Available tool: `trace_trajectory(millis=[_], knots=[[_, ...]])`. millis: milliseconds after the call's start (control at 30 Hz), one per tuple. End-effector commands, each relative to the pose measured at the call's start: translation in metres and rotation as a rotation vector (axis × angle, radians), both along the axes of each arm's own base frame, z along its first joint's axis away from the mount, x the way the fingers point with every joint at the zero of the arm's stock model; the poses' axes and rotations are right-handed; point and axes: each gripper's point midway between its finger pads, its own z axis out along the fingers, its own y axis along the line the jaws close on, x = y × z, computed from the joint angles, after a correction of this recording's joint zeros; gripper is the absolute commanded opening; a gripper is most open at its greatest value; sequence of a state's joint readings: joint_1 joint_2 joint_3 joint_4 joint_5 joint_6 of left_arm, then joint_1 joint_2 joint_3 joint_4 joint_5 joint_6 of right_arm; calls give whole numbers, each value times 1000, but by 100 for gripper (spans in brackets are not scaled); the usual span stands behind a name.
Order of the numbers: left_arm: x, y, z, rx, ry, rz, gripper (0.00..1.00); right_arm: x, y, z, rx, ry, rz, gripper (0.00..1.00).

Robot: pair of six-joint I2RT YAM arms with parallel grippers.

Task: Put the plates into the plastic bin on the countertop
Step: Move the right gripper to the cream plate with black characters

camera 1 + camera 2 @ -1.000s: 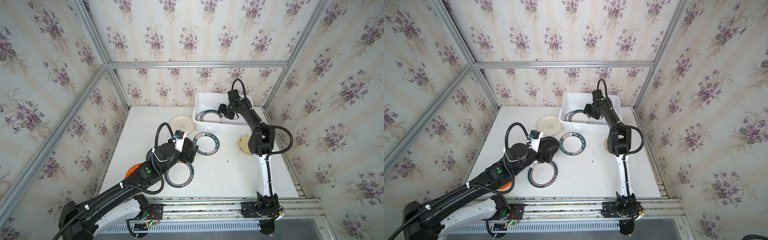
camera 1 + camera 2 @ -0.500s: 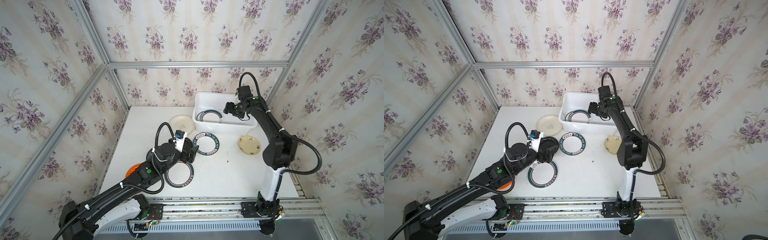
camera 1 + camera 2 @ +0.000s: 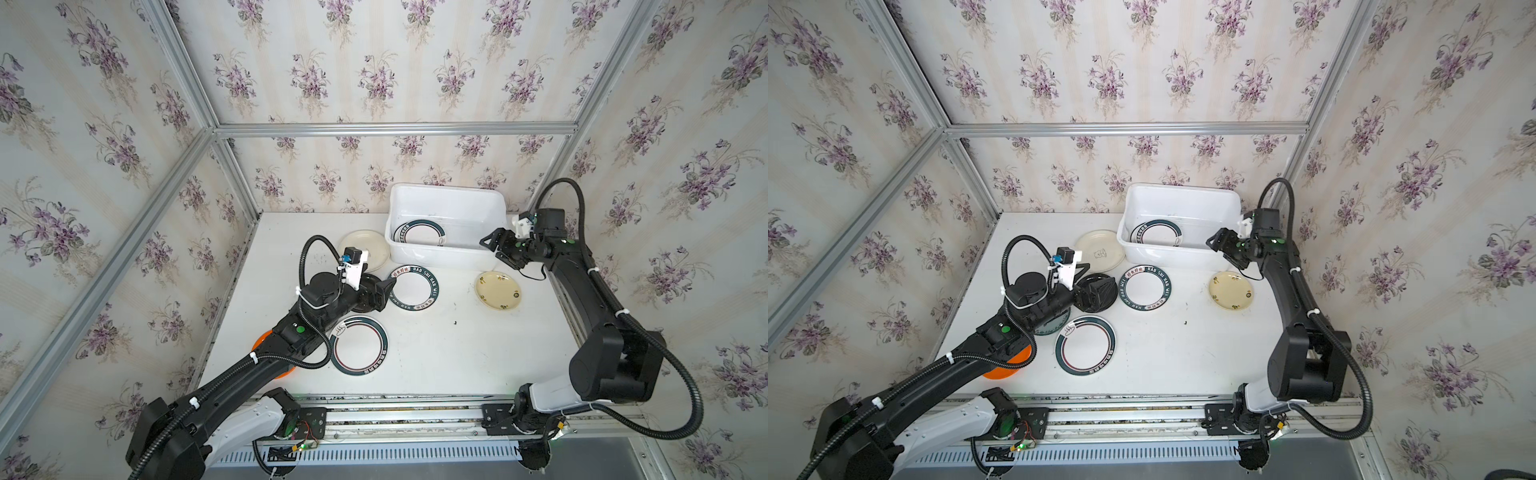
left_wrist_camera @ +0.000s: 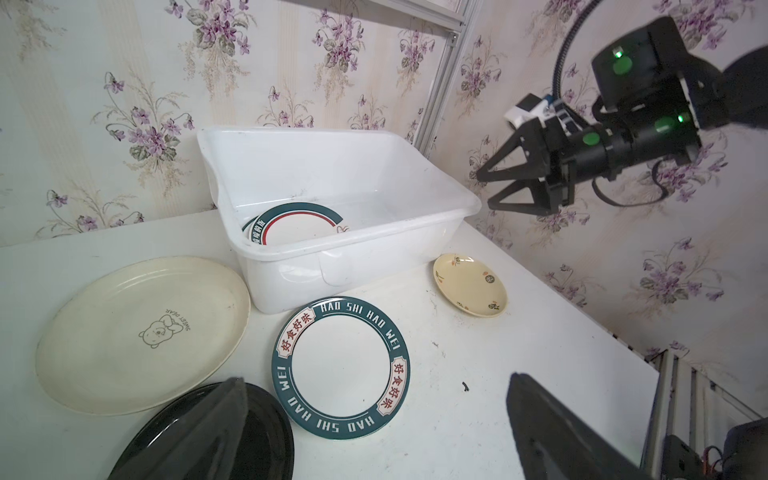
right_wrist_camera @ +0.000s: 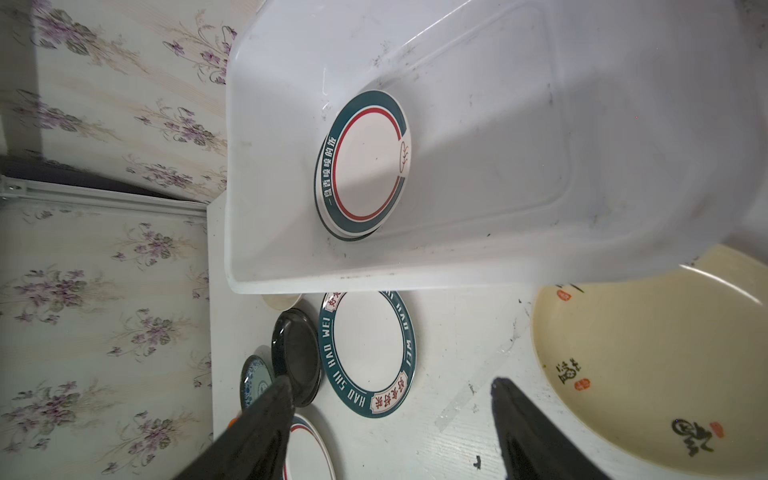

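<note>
At back of the counter [image 3: 449, 357], right of centre in both top views: plastic bin [image 3: 432, 258], deep, white, rounded corners, rolled rim, long side along the flowered wall. In its left end: ringed plates [image 3: 419, 232], two stacked flat, teal rim, red inner line.

Loose on the counter:
- cream plate [image 3: 365, 248] just beside bin's left front corner
- lettered plate [image 3: 412, 288] near bin's front wall
- pale yellow plate [image 3: 498, 291] below bin's right corner, near counter's right edge
- black plate [image 5: 297, 353] left of lettered plate, rims close, contact not clear
- lone ringed plate [image 3: 359, 345] at lower centre
- orange plate [image 3: 1011, 363] and teal-patterned plate [image 5: 254, 384] mostly hidden under left arm

Open counter between lettered and pale yellow plates and across lower right.

Left arm stretched low from lower left; left gripper [image 3: 382, 286] jaws wide, empty, one finger over black plate. Right arm rising along right edge, elbow bent; right gripper [image 4: 484, 191] in the air beside bin's right front corner, pointing left, jaws parted, empty.
</note>
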State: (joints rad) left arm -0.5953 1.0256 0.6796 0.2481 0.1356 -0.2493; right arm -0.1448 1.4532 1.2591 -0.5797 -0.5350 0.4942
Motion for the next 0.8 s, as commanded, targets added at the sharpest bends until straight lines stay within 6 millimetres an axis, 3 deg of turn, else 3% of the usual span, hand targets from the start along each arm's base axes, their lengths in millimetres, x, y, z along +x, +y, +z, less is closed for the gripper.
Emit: trace_trajectory(millis=[0, 200, 467, 767], knots=[[-8, -17, 19, -120, -10, -135, 100, -11, -7, 11, 77, -69, -5, 78], [-4, -29, 12, -140, 35, -184, 100, -46, -48, -17, 49, -22, -114, 78], [-4, -45, 9, -170, 80, -261, 100, -80, -84, -86, -109, 197, -248, 78], [-6, -43, -1, -161, 98, -257, 100, -82, -93, -125, -100, 265, -281, 77]])
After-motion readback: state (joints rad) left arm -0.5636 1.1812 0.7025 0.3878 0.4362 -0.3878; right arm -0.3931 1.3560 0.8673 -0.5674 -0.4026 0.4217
